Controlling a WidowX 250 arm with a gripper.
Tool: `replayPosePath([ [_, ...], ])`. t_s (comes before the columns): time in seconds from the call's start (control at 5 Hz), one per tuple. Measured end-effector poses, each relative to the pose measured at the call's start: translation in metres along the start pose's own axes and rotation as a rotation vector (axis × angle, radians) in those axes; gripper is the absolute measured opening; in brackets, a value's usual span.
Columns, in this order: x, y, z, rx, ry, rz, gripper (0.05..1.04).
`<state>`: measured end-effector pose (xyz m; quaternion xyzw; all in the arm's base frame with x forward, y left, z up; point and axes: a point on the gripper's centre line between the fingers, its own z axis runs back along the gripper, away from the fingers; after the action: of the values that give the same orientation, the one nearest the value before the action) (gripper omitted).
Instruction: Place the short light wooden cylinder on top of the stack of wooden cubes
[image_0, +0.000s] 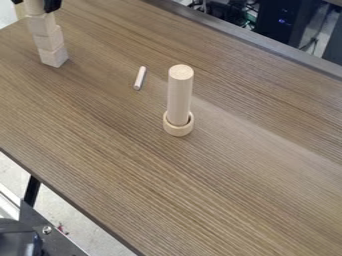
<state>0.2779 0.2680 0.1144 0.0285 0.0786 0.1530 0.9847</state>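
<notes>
Item: black gripper, whether open or closed cannot be told, adjoins block stack; sideways bump may topple it.

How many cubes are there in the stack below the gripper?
3. The lowest cube stands on the table, the middle cube on it, the highest cube under the piece at the gripper. Others may hide behind.
</notes>
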Motion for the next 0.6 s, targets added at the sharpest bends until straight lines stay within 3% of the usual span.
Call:
replayPosePath([
  [0.2,-0.002,-0.002,0.002,-0.017,0.013,-0.003,0.999],
  [0.6,0.002,-0.006,0.059,-0.047,-0.126,-0.014,0.999],
])
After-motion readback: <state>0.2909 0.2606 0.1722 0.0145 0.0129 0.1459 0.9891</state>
